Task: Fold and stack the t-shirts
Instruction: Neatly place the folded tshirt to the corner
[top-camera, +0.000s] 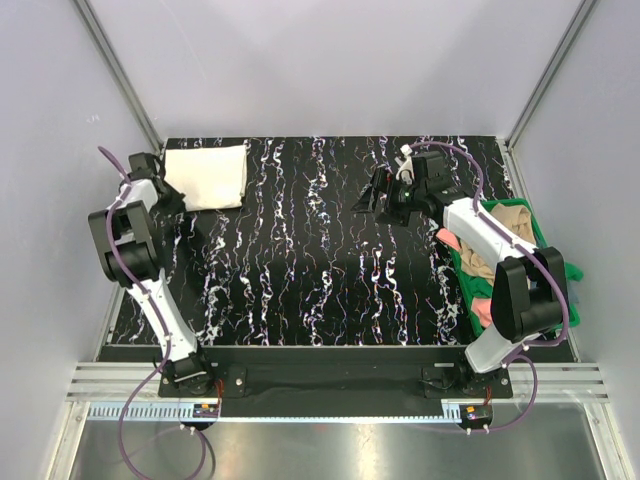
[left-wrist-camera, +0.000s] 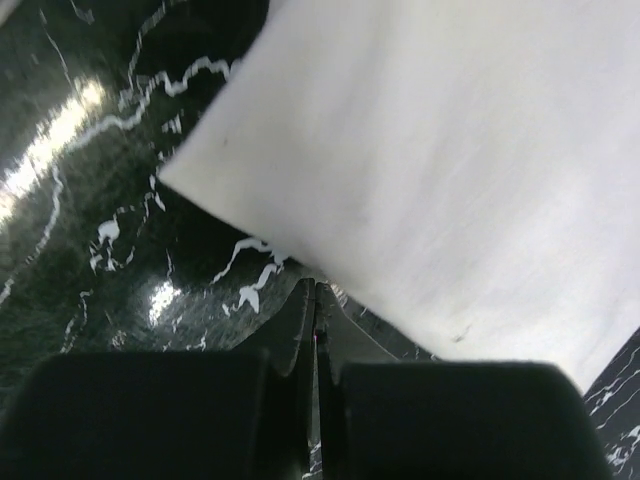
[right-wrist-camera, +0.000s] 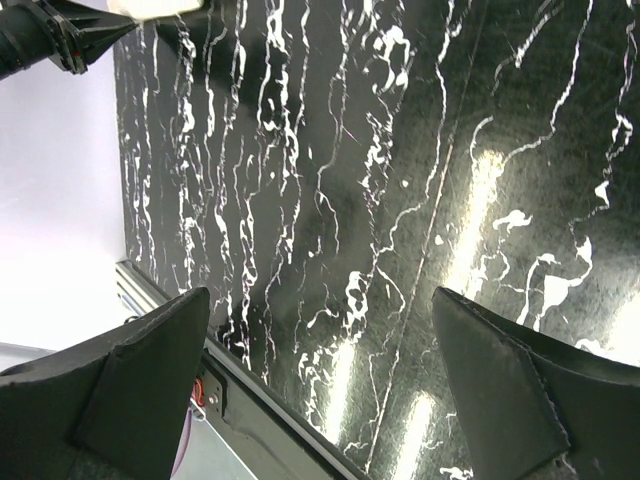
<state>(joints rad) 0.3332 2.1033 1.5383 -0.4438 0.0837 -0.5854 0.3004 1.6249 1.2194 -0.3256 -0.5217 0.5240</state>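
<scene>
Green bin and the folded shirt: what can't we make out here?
- Top view: the right arm crosses the green bin; beyond the tan t-shirt and salmon-pink t-shirt, its contents can't be counted.
- Left wrist: the cream t-shirt is blurred and cut off top and right; fold layers unreadable.
- Right wrist: only table below the open right gripper; bin out of frame.

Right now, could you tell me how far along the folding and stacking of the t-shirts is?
Done: one cream t-shirt lies folded at the table's far left corner. In hand: nothing. The left gripper is shut beside that shirt, and the right gripper is open and empty over the table. Left: a tan t-shirt and a salmon-pink t-shirt lie crumpled in the green bin, unfolded.
</scene>
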